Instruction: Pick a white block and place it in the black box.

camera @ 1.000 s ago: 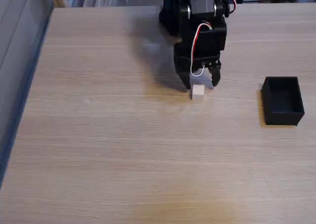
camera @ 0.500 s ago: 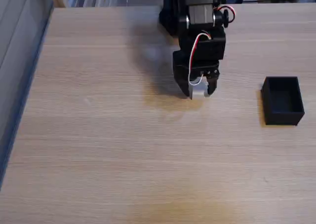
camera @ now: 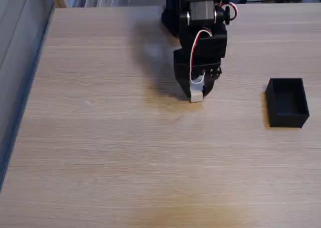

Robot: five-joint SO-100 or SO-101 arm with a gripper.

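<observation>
Fixed view from above and in front of the tabletop. The pincer hangs from the black arm near the far middle of the tabletop, pointing down, its tips drawn narrow. A small pale shape sits between the tips; it appears to be the white block, gripped there, though the block and the light-coloured gap between the pincer's fingers are hard to tell apart at this size. Whether the block is clear of the wood or just touching it cannot be told. The black box stands well apart from the pincer, off to its right in this view and slightly nearer the camera, open side up and empty as far as can be seen.

Risks from this point, as judged:
- The block is about as wide as the tips, so the hold is probably shallow; a quick swing toward the box could let it twist and fall out.
- If the block is carried too low, it could strike the thin near wall of the box and push the light box away.
- A release made off-centre or from too high could let the block bounce off the rim onto the tabletop.
</observation>
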